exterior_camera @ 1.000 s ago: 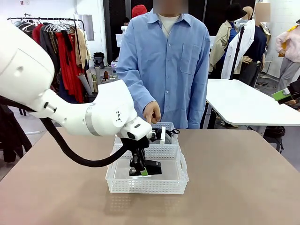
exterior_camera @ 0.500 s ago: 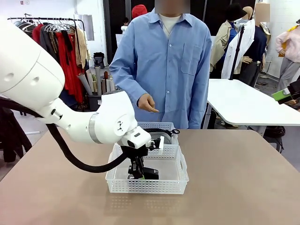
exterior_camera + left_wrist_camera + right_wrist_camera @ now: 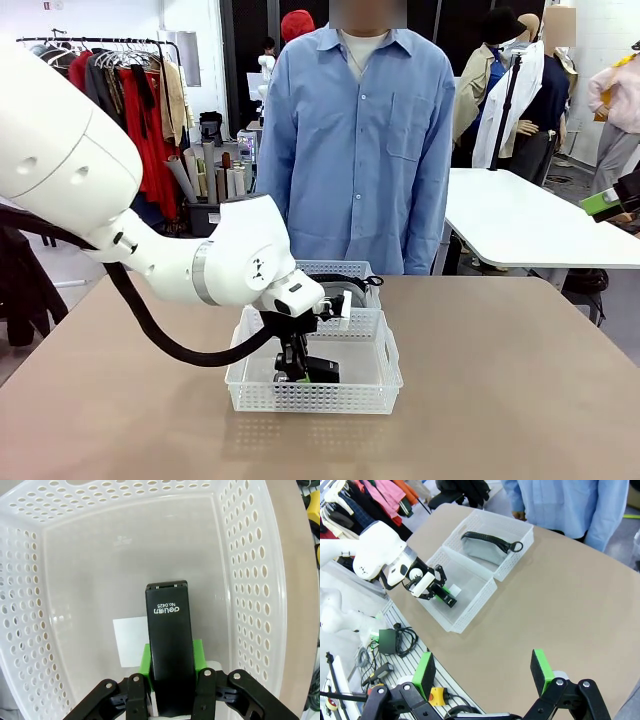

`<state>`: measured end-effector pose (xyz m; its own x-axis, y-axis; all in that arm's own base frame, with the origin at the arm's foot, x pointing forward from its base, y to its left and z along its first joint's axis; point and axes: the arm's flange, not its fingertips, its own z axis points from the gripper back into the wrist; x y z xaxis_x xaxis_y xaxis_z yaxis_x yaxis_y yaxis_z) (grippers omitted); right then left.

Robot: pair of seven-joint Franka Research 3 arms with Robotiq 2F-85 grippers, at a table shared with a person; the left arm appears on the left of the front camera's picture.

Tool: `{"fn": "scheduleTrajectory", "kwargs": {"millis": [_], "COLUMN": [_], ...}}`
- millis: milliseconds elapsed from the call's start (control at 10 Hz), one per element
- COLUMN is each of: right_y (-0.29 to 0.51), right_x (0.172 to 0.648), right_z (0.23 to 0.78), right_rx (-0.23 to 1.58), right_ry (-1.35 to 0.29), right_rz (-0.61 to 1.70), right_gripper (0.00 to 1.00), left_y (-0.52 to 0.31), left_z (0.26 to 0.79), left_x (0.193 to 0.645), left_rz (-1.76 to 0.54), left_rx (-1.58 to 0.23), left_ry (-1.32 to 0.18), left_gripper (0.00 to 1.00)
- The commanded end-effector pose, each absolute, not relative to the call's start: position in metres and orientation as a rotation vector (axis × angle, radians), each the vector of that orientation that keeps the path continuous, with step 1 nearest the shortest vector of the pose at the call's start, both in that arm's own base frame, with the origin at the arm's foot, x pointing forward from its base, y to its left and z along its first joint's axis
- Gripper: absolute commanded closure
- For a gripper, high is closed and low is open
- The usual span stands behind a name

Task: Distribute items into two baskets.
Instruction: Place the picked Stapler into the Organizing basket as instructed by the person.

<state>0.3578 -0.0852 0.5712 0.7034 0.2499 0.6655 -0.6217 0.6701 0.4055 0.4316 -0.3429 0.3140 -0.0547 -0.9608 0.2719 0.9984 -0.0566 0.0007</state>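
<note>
The small black stapler (image 3: 320,372) lies low inside the near white basket (image 3: 392,378), and my left gripper (image 3: 293,372) is shut on it. From the left wrist, the stapler (image 3: 169,640) sticks out between the fingers over the basket floor (image 3: 100,580), next to a white label. The grey pouch (image 3: 482,551) with its black strap (image 3: 352,284) lies in the far basket (image 3: 335,267). My right gripper (image 3: 482,672) hangs open high above the table, with the near basket (image 3: 470,614), the stapler (image 3: 447,597) and my left gripper (image 3: 438,591) below it.
A person in a blue shirt (image 3: 355,140) stands at the far edge behind the baskets, arms down. The brown tabletop (image 3: 500,400) stretches bare to the right of both baskets. A white table (image 3: 520,225) stands behind on the right.
My left gripper has sunk lower into the near basket with the stapler. The person's hand has left the far basket and dropped out of sight.
</note>
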Motion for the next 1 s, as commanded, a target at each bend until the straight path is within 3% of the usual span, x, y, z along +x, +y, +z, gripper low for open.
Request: {"fn": "scheduleTrajectory", "kwargs": {"millis": [0, 300, 400, 900], "right_y": [-0.085, -0.085, -0.085, -0.085], "right_x": [0.357, 0.357, 0.357, 0.357], "right_z": [0.572, 0.572, 0.572, 0.572], "right_rx": [0.667, 0.667, 0.667, 0.667], "right_ry": [-0.613, -0.613, -0.613, -0.613], "right_rz": [0.531, 0.531, 0.531, 0.531], "right_gripper": [0.0, 0.0, 0.0, 0.0], "left_y": [-0.348, -0.35, -0.352, -0.352], "left_z": [0.318, 0.329, 0.339, 0.404], "left_x": [0.433, 0.434, 0.434, 0.419], "left_rz": [-1.599, -1.577, -1.568, -1.548], "left_rx": [-0.205, -0.186, -0.173, -0.133], "left_ry": [-0.19, -0.16, -0.129, -0.048], "left_gripper": [0.65, 0.05, 0.0, 0.0]}}
